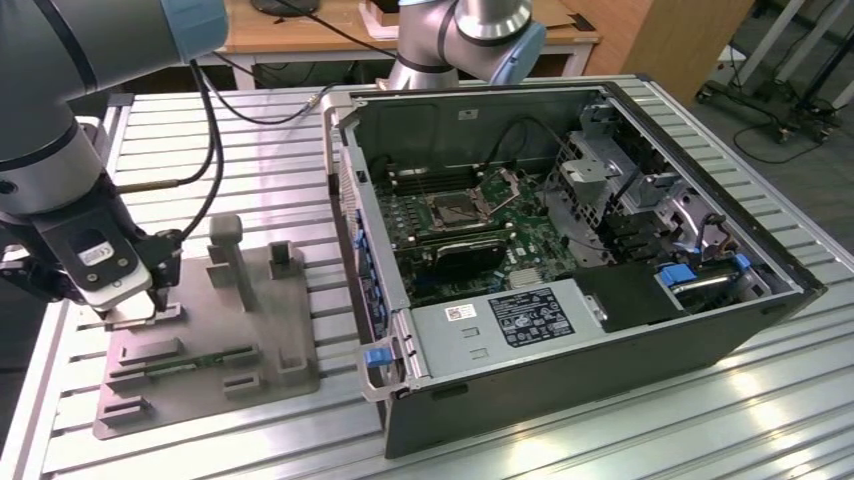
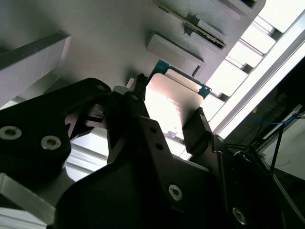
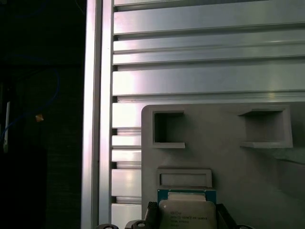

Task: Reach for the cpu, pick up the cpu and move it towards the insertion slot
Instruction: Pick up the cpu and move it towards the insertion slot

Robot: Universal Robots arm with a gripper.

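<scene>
Pincer (image 2: 167, 109) is gripping the chip (image 3: 186, 213), by the look of it: fingers (image 2: 200, 125) are pressing on two opposite edges. The chip is sitting low over the grey fixture (image 1: 254, 330) at the exterior view's left; I cannot tell if it is lifted clear. The socket (image 1: 454, 208) is lying well apart, inside the open computer case (image 1: 587, 340). Judgement: this step is asking for a light squeeze and a level chip, since tilting risks snagging the fixture's raised blocks.

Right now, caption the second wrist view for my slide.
Tool down at the cpu on the grey fixture.
</scene>
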